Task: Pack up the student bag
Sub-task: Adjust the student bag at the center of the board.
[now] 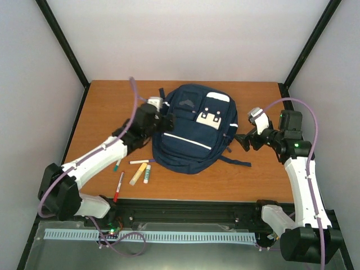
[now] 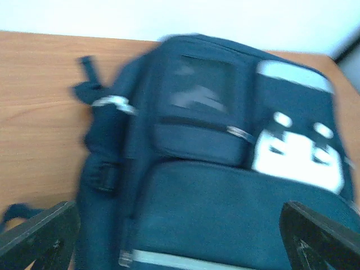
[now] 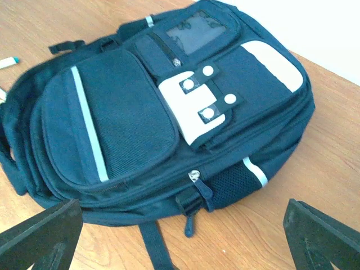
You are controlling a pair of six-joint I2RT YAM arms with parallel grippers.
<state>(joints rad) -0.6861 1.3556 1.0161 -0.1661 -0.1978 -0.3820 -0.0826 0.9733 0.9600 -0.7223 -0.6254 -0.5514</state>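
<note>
The navy student bag (image 1: 191,132) lies flat in the middle of the table, front up, with white stripes and a white patch; its zippers look closed. My left gripper (image 1: 167,122) is open and empty, over the bag's left side; its view of the bag (image 2: 225,185) is blurred. My right gripper (image 1: 243,140) is open and empty, just off the bag's right edge. In the right wrist view the bag (image 3: 124,118) shows a zipper pull (image 3: 198,181) and a mesh side pocket (image 3: 233,183) between the jaws.
Several markers and pens lie on the table left of the bag: a red pen (image 1: 119,186), a yellow marker (image 1: 138,174), a white glue stick (image 1: 147,174) and a green-tipped pen (image 1: 117,164). A dark strap (image 1: 239,162) trails from the bag's right side.
</note>
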